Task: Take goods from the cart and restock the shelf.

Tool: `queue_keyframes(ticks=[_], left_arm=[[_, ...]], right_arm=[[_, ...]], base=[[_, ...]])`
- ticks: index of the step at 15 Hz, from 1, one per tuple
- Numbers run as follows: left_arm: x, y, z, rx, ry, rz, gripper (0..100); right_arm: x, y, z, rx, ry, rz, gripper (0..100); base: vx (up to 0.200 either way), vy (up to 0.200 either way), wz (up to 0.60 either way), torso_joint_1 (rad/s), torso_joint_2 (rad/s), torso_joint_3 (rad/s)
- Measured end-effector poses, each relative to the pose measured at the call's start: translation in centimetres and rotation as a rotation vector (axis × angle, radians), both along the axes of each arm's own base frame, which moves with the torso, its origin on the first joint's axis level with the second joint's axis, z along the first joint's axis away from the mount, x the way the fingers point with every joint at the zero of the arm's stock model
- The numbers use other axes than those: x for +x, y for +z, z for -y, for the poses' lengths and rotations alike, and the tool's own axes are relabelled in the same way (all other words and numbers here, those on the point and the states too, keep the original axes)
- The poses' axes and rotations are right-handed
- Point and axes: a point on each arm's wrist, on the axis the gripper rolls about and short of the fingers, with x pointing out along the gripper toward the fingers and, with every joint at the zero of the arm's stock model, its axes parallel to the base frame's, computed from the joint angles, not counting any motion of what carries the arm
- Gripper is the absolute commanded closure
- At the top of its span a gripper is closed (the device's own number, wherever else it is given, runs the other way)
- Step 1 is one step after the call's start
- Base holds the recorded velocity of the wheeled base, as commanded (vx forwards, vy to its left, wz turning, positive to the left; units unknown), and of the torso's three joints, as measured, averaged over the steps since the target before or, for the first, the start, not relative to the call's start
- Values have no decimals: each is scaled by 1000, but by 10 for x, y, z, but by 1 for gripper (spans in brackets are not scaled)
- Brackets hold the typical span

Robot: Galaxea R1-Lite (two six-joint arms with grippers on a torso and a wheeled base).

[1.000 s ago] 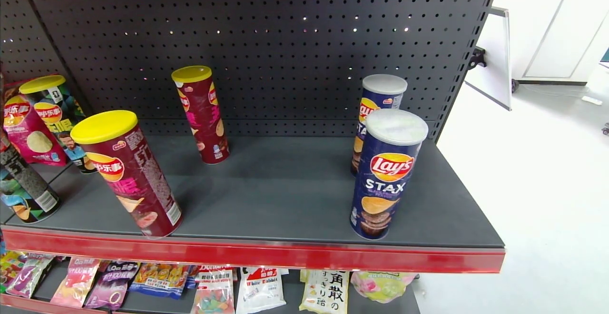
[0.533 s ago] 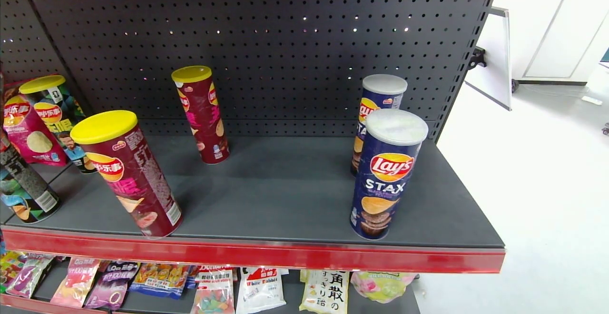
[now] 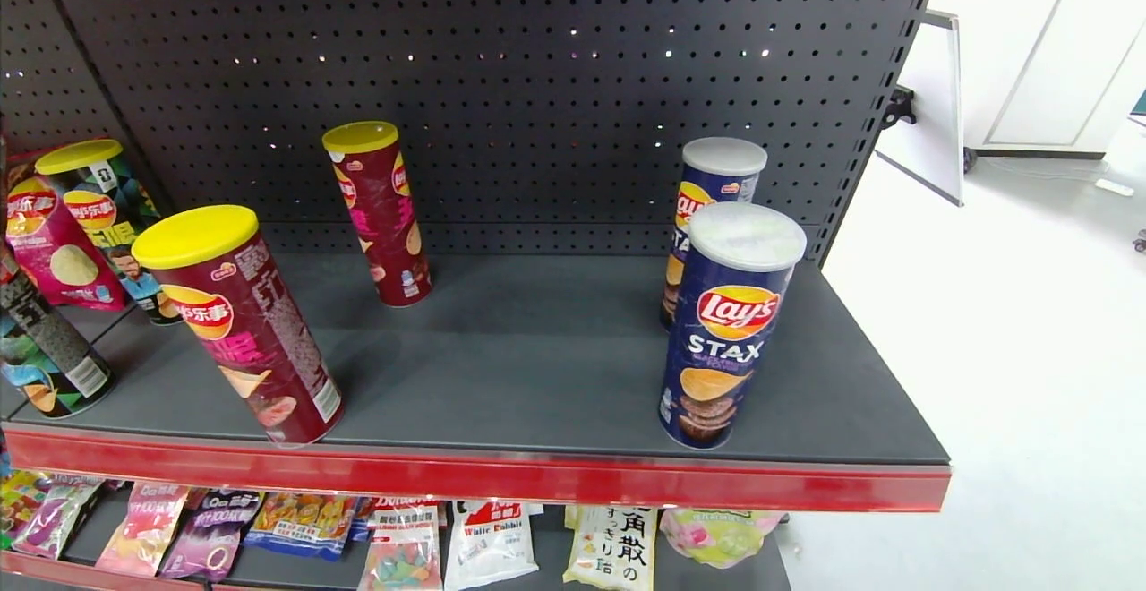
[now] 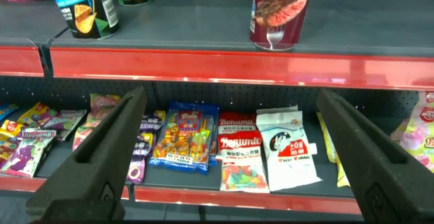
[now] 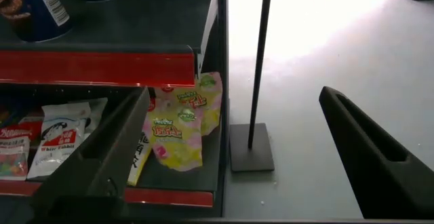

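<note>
Shelf (image 3: 537,367): dark grey deck with a red front edge (image 3: 501,479) and a perforated back panel (image 3: 537,81). Four chip cans stand upright on this bay, well apart as two pairs. On the robot's left, the front maroon can (image 3: 237,322) with a yellow lid sits right at the front edge, and the rear maroon can (image 3: 380,215) stands close to the back panel. On the right, the front blue can (image 3: 730,322) with a pale lid stands near the front edge, and the rear blue can (image 3: 712,179) is just behind it; whether those two touch cannot be told. The middle of the deck between the pairs is bare. The neighbouring bay (image 3: 54,340) to the left carries further cans (image 3: 89,206). The lower shelf (image 3: 770,573) holds a row of snack bags (image 3: 403,546). Left gripper (image 4: 230,94): fingers spread wide with nothing between them, level with the lower shelf and facing the snack bags, below the red edge. Right gripper (image 5: 234,91): fingers likewise spread wide and holding nothing, at the right end of the shelving, facing a yellow-green bag (image 5: 180,125) at the lower shelf's corner. A thin pole stand (image 5: 258,68) rises from the pale floor (image 5: 339,41) just beside that end.
</note>
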Motion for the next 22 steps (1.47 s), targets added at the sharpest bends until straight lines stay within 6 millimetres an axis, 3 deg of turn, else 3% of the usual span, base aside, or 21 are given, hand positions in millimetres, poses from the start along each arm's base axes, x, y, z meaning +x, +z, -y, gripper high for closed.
queue_keyframes(ticks=[3,6,22], left_arm=[[0,0,0,0,0,0,0],[0,0,0,1,0,0,0],[0,0,0,1,0,0,0]], right_arm=[[0,0,0,0,0,0,0],[0,0,0,0,0,1,0],[0,0,0,-3,0,0,0]], base=[[-200,0,0,-4,5,2],[0,0,0,0,0,0],[0,200,0,4,1,3]])
